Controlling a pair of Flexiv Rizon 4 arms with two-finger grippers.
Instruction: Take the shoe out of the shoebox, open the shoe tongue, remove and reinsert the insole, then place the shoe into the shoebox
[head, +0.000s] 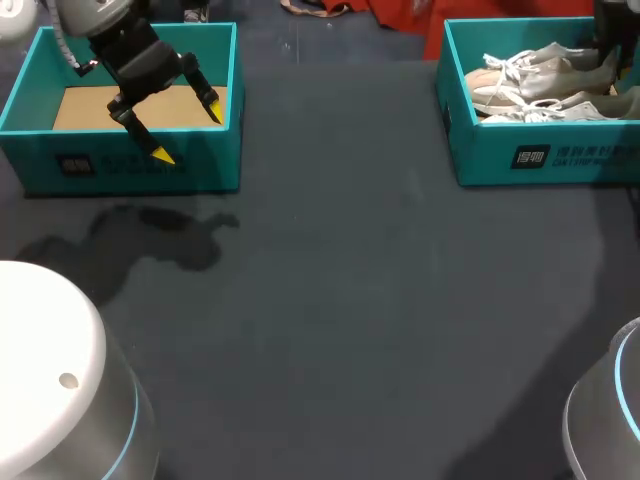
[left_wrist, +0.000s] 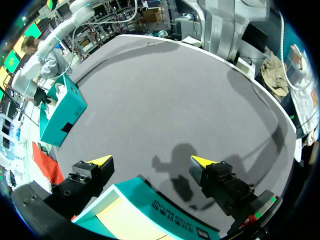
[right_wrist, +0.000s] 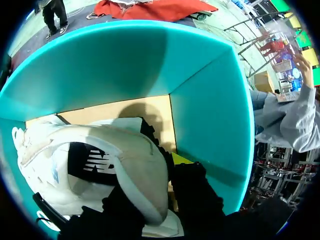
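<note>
The right teal shoebox holds a pair of white shoes. My right arm reaches down into its far right corner. In the right wrist view the right gripper is shut on the heel collar of a white shoe. One yellow-tipped finger is outside the heel, close to the box wall; the other is hidden inside the shoe. My left gripper hangs open over the front wall of the left teal box, with nothing between its fingers.
The left box has only a bare cardboard floor. Dark table surface stretches between the two boxes. The right shoebox shows far to the right of the left gripper across the table.
</note>
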